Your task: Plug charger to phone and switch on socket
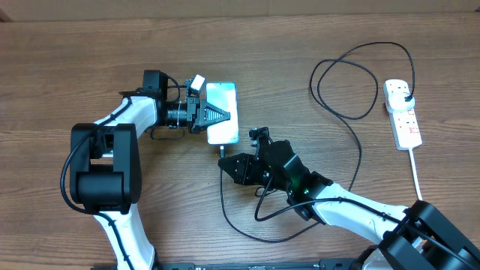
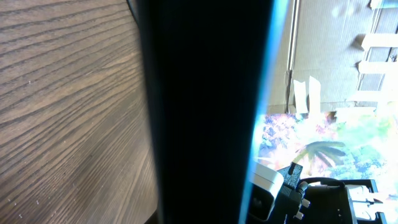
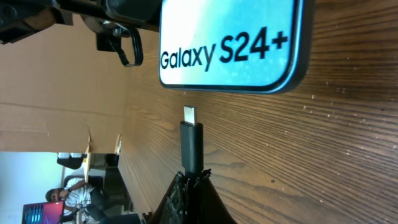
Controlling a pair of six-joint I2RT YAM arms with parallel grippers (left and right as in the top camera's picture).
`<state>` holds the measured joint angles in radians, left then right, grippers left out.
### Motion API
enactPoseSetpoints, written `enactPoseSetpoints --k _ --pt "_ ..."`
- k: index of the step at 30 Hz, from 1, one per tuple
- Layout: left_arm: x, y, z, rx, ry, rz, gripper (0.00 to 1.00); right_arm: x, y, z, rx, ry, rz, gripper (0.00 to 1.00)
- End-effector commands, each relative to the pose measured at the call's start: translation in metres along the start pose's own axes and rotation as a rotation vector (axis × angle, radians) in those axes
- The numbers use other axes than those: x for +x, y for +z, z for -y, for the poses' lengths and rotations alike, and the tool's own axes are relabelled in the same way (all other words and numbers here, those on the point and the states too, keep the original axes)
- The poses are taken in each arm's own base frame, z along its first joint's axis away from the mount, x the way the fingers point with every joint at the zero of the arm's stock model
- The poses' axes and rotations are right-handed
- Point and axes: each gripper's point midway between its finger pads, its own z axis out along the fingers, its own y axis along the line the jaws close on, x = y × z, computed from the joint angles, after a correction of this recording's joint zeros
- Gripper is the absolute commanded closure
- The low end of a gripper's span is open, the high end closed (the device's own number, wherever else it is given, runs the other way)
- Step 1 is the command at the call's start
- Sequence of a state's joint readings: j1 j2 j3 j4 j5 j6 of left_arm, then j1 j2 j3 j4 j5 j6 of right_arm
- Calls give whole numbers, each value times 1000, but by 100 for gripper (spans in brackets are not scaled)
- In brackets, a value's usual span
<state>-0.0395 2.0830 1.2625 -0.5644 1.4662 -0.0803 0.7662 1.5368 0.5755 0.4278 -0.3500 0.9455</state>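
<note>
The phone (image 1: 227, 101) was kept at the middle of the table (image 1: 75, 60), screen glowing cyan. It was pinched from its side by the left gripper (image 1: 212, 116), whose fingers were closed narrow on the body. In the left wrist view the handset's dark edge was seen filling the frame between them. That hold was judged a bracing one, so the phone would not be pushed away when pressed from its end.

Below it, the right gripper (image 1: 231, 166) was clamped tight on the black housing at the end of the charger (image 1: 360, 154). The connector tip (image 3: 189, 115) was left sticking out ahead of the fingertips, so that it could be led in first. In the right wrist view the tip was aimed at the phone's end under the "Galaxy S24+" lettering, near but apart, and not yet inserted. The port itself could not be made out, so the alignment could not be confirmed.

From the grip the thin black cable was trailed back under the right arm and looped across to the plug (image 1: 405, 93), seated in the socket (image 1: 405, 124) at the far right. The slack was judged ample for the final push. The red-marked switches (image 1: 410, 118) were too small for on or off to be read. The socket was well apart from both grippers, with 2 steps judged outstanding: insertion, then the switch.
</note>
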Motion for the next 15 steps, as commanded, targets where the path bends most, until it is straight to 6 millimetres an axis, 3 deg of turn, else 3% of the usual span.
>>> enactPoseSetpoints --k 1,15 --pt "1 1 23 52 27 -9 96 -3 -1 2 9 -11 18 96" --pt "6 11 25 58 9 -38 96 -7 -1 6 28 -7 41 96"
